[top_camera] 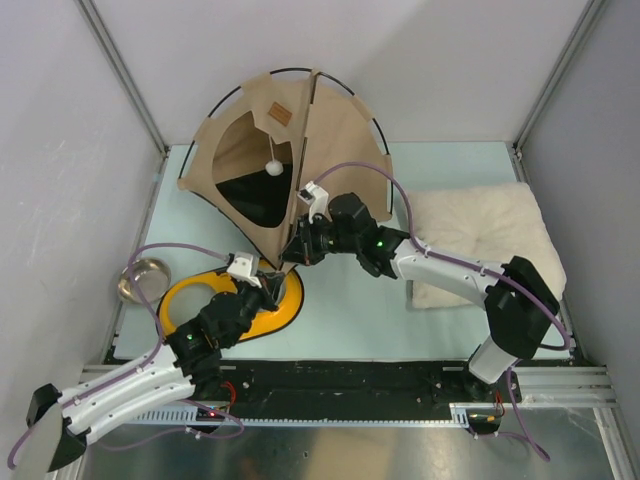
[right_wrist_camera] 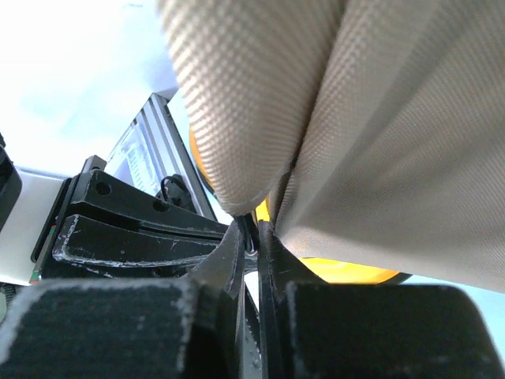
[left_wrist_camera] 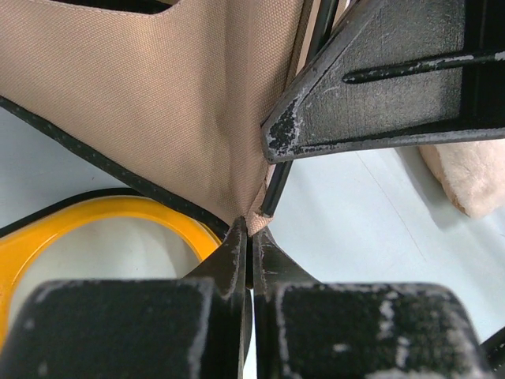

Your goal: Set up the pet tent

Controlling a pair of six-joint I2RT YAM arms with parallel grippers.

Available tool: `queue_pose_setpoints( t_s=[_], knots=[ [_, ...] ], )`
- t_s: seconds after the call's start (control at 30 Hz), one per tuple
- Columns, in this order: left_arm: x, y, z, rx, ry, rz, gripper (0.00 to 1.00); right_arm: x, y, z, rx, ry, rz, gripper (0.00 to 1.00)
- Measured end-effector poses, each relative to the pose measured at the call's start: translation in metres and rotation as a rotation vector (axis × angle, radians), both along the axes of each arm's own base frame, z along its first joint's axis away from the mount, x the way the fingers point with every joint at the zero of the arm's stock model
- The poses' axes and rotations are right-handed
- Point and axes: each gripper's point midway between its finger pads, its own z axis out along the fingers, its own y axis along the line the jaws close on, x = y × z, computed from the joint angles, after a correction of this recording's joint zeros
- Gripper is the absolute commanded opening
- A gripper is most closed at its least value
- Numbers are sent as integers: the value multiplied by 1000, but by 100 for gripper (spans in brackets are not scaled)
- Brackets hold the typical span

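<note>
The pet tent (top_camera: 330,130), tan fabric with thin black poles, stands at the back middle of the table, its dark opening facing front left. A white pom-pom (top_camera: 272,169) hangs in the opening under a brown label (top_camera: 280,116). My left gripper (top_camera: 272,280) is shut on the tent's front bottom corner; in the left wrist view the fabric tip (left_wrist_camera: 254,219) sits pinched between the jaws of the gripper (left_wrist_camera: 251,229). My right gripper (top_camera: 298,248) is just above that corner. In the right wrist view it (right_wrist_camera: 252,233) is shut on a thin black pole under the tent fabric (right_wrist_camera: 379,118).
A yellow feeder (top_camera: 180,300) lies at the front left under my left gripper, with a steel bowl (top_camera: 145,280) beside it. A cream fluffy pillow (top_camera: 490,240) lies at the right. White walls close in the table's sides and back.
</note>
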Motion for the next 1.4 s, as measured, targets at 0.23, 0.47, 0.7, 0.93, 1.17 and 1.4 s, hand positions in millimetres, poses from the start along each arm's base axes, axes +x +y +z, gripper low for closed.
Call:
queue_pose_setpoints(
  t_s=[0.23,0.47,0.7,0.93,1.17,1.4],
  knots=[
    [4,4,-9,53,8,23,0,6,5,-13,-29,-32,17,0],
    [5,6,-11,63,11,37,0,6,8,-16,-40,-62,27,0],
    [6,1,-14,83,28,25,0,7,7,-18,-49,-75,23,0],
    [7,-2,-17,93,37,17,0,9,6,-22,-66,-84,20,0],
    [7,-1,-17,91,38,20,5,9,7,-23,-72,-91,12,0],
    [5,-1,-18,74,54,22,11,12,7,-24,-80,-98,-12,0]
  ],
)
